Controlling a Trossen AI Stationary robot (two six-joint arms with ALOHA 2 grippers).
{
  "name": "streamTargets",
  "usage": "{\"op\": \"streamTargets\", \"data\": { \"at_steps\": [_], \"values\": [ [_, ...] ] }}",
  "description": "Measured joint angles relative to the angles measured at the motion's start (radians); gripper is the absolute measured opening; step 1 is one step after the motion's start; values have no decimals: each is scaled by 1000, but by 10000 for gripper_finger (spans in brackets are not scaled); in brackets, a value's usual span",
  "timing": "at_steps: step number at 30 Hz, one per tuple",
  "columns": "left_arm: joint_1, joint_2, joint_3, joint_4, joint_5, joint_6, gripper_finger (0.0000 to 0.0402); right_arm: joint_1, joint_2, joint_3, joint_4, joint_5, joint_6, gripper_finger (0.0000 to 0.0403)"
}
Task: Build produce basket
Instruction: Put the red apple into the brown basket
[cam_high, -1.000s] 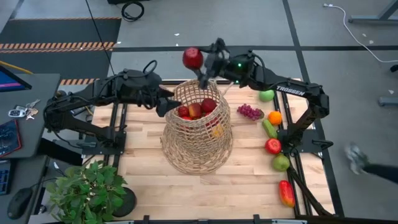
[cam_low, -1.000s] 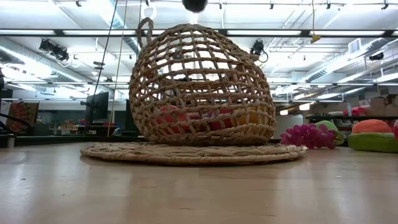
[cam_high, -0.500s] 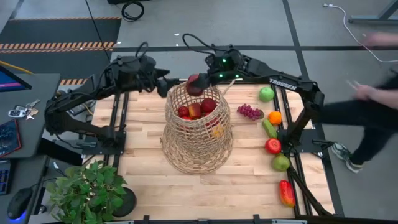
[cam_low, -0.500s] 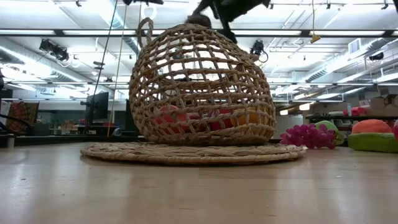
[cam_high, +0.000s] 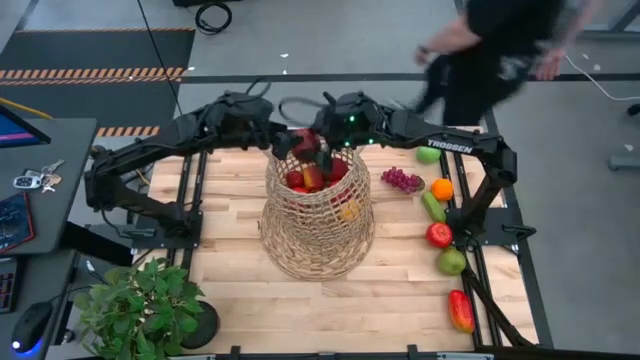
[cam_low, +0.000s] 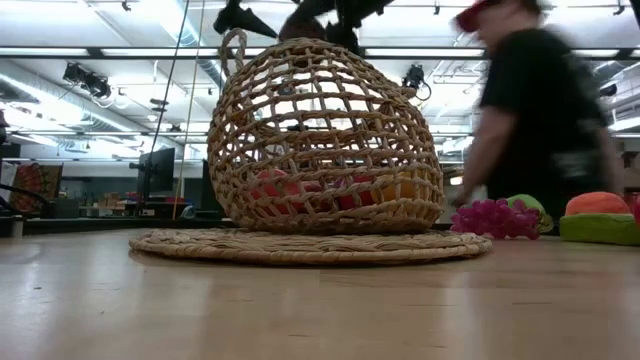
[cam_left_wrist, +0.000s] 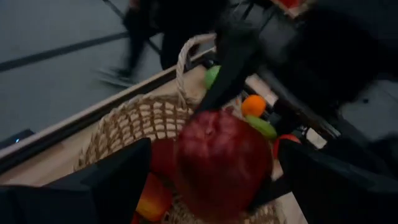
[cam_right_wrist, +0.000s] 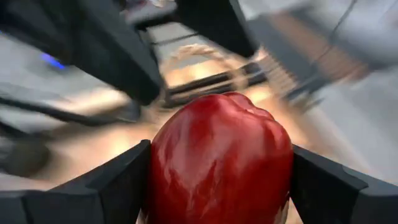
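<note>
The tan wicker basket (cam_high: 315, 215) stands on a round woven mat (cam_low: 310, 245) at mid table and holds several red and orange fruits (cam_high: 312, 178). My right gripper (cam_high: 318, 150) is shut on a dark red apple (cam_high: 303, 141) just above the basket's mouth. My left gripper (cam_high: 283, 145) is open at the basket's far left rim. In the left wrist view its fingers (cam_left_wrist: 118, 180) stand on either side of the same apple (cam_left_wrist: 217, 162); I cannot tell whether they touch it. My right gripper pinches the apple's two opposite sides (cam_right_wrist: 155, 168) between its two fingers, and the apple fills the gap. The fingers come from the table's far right, slanting down. The apple is clear of everything, above the basket's neck (cam_low: 300, 45).
Loose produce lies along the table's right side: green apple (cam_high: 428, 153), purple grapes (cam_high: 402, 180), orange (cam_high: 441, 188), red apple (cam_high: 439, 235), another green apple (cam_high: 451, 262), red pepper (cam_high: 460, 310). A potted plant (cam_high: 140, 305) stands at the near left. A person (cam_high: 500, 50) walks beyond the far edge.
My right gripper has carried the red apple down, from high over the far rim to just above the basket's mouth. My left gripper has gone toward the table's right, up to the apple. A person has walked in behind the table.
</note>
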Motion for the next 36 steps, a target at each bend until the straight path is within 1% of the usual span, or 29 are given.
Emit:
{"op": "streamTargets", "data": {
  "at_steps": [3,5,7,12,20,25,27,32,36],
  "values": [
    [0,20,0,-1,1,-22,357,48,0,0,3,176,-284,337],
    [0,24,0,4,5,-40,357,71,0,0,10,251,-396,337],
    [0,24,0,5,7,-47,357,84,0,0,11,294,-476,337],
    [0,24,0,2,7,-53,357,101,0,0,24,307,-571,337],
    [-12,37,5,-85,30,-58,357,144,-8,-1,-9,308,-598,338],
    [-13,41,2,-134,63,-47,357,157,-16,-1,-97,283,-498,339],
    [-13,42,1,-125,73,-45,357,156,-23,-1,-116,257,-474,339],
    [-16,44,0,-79,73,8,357,151,-23,-1,-101,254,-479,348],
    [-12,52,-2,-29,64,15,357,135,-24,0,-112,237,-414,378]
  ]
}}
